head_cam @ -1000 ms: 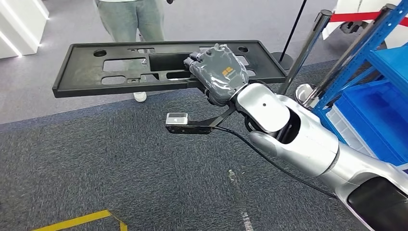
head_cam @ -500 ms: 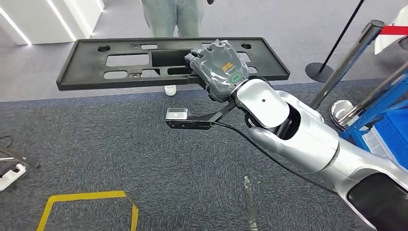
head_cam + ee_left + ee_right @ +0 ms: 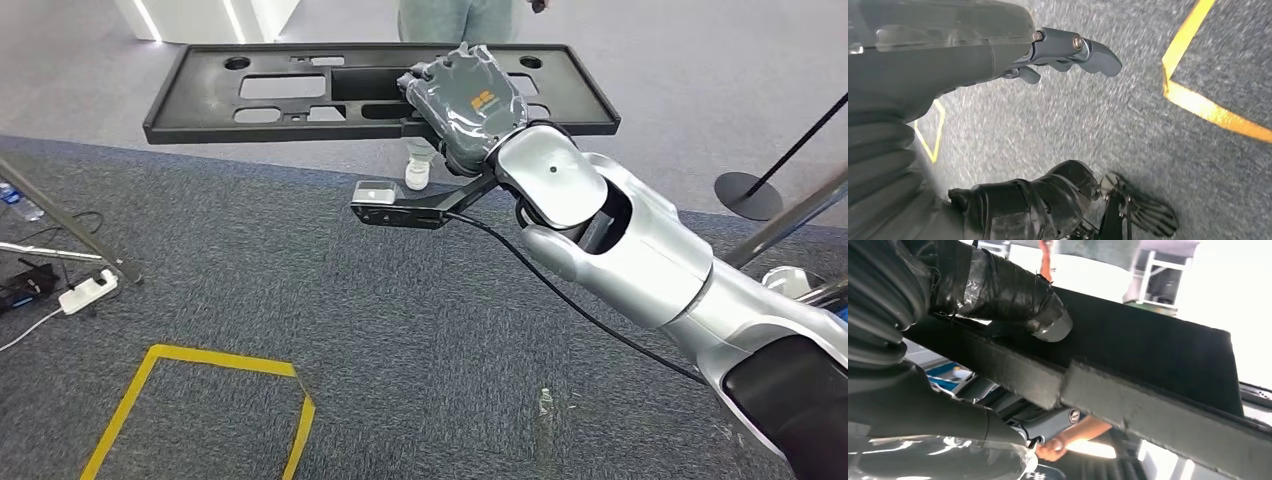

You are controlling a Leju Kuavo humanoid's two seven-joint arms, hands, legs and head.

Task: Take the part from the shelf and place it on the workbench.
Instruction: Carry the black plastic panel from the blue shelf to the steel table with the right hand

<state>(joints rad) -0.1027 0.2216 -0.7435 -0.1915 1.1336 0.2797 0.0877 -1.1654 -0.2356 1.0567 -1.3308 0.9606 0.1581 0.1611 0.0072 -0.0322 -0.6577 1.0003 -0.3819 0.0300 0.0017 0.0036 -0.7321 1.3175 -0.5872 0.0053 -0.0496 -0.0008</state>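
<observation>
A long flat black plastic part (image 3: 300, 95) with several cut-outs is carried level above the grey carpet. My right hand (image 3: 468, 105) grips it near its near edge, right of the middle, thumb under and fingers over. In the right wrist view the part (image 3: 1158, 365) crosses the picture as a dark slab, with my taped thumb (image 3: 1013, 295) pressed against it. My left hand (image 3: 1063, 50) hangs over the carpet with its fingers slightly curled and nothing in it.
A person's legs (image 3: 460, 20) stand just beyond the part. Yellow tape (image 3: 200, 385) marks a box on the carpet at the lower left. Cables and a power strip (image 3: 85, 290) lie at the left. A stanchion base (image 3: 750, 195) and pole stand at the right.
The whole scene has slid to the right as the camera turned left: the blue shelf has left the picture and more carpet and the yellow tape box have come in. My right hand still holds the part.
</observation>
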